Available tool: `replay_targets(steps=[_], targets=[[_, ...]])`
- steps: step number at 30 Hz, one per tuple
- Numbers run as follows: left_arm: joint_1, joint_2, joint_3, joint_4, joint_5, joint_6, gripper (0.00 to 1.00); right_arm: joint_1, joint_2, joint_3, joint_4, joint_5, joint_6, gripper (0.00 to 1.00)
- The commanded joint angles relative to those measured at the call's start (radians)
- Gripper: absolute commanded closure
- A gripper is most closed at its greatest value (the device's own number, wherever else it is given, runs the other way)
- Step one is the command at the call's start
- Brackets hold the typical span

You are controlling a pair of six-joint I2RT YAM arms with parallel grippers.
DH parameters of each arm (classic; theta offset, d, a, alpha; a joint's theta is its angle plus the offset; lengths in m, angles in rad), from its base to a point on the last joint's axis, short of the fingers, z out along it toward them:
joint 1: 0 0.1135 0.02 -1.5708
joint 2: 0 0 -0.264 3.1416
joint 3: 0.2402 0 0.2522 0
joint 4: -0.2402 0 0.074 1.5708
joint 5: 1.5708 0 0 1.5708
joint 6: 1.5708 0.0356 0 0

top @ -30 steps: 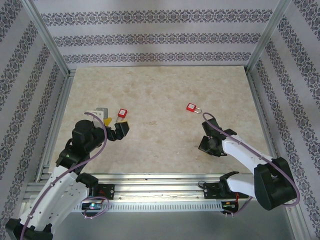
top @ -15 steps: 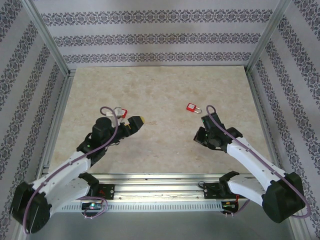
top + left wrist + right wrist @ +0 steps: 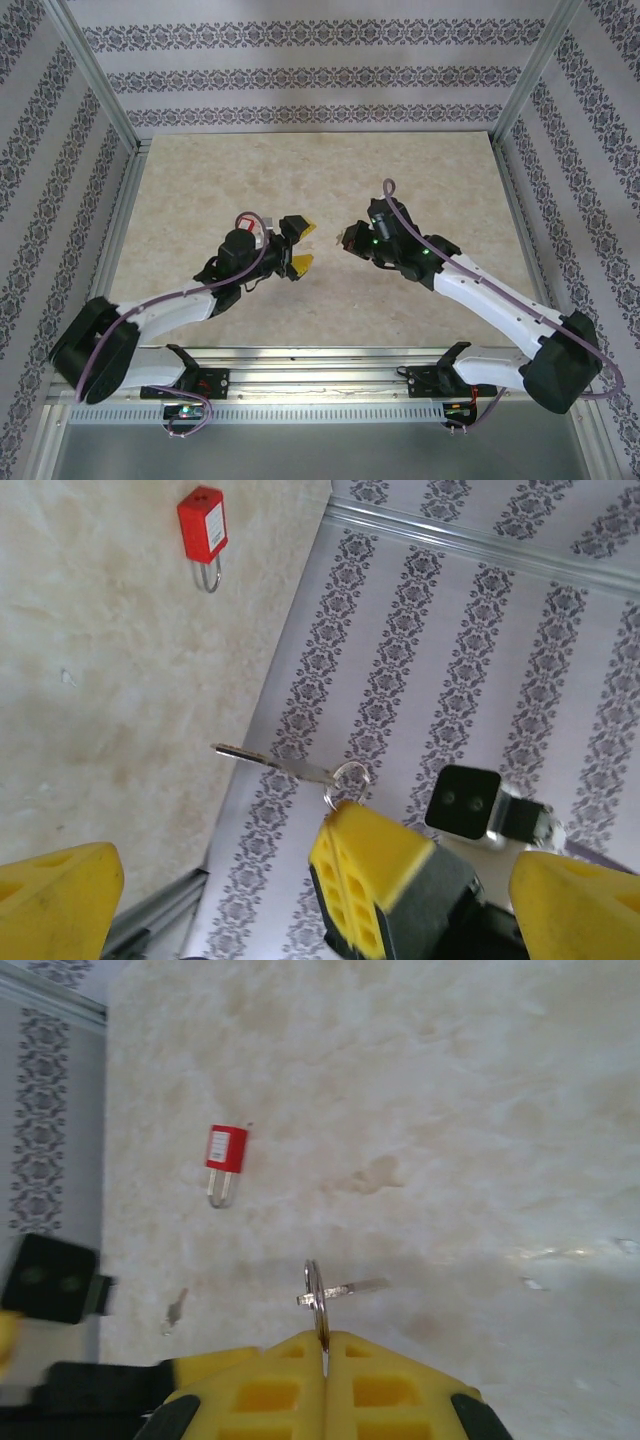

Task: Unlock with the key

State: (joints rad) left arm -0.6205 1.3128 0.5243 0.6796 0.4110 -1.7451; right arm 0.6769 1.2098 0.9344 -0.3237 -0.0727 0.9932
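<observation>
Right gripper is pinching its yellow fingers tight on a key ring. The key is hanging off the ring and sticking out sideways, above the table and not touching it. Left gripper is standing wide open, holding nothing. In the top view we are seeing both grippers near mid-table, facing each other with a short gap between them. In the left wrist view the right gripper's closed fingers are sitting between the left fingers, with the key pointing away from them. A red padlock is lying flat on the table in that view, well apart from the key. We are seeing a red padlock in the right wrist view too, flat on the table, shackle toward the camera and well apart from the key. We cannot tell whether it is the same one. A black camera block is sitting at the left edge there. A small grey bit is lying just beside it, too small to identify. Patterned walls are enclosing the table.
</observation>
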Motion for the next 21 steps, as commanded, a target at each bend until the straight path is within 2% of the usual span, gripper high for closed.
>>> replay_targets(steps=[1, 8, 13, 17, 21], targets=[[-0.037, 0.055, 0.023, 0.175, 0.029, -0.153, 0.02, 0.029, 0.016, 0.03, 0.089, -0.009, 0.028, 1.0], [-0.039, 0.094, 0.04, 0.169, 0.001, -0.169, 0.04, 0.068, 0.013, 0.013, 0.139, -0.012, 0.032, 1.0], [-0.039, 0.148, 0.032, 0.247, -0.017, -0.205, 0.12, 0.089, 0.018, -0.021, 0.211, -0.059, 0.057, 1.0], [-0.036, 0.155, 0.022, 0.245, -0.04, -0.208, 0.24, 0.114, 0.014, -0.03, 0.235, -0.07, 0.053, 1.0], [-0.027, 0.151, 0.021, 0.22, -0.052, -0.196, 0.31, 0.13, 0.004, -0.033, 0.229, -0.078, 0.038, 1.0]])
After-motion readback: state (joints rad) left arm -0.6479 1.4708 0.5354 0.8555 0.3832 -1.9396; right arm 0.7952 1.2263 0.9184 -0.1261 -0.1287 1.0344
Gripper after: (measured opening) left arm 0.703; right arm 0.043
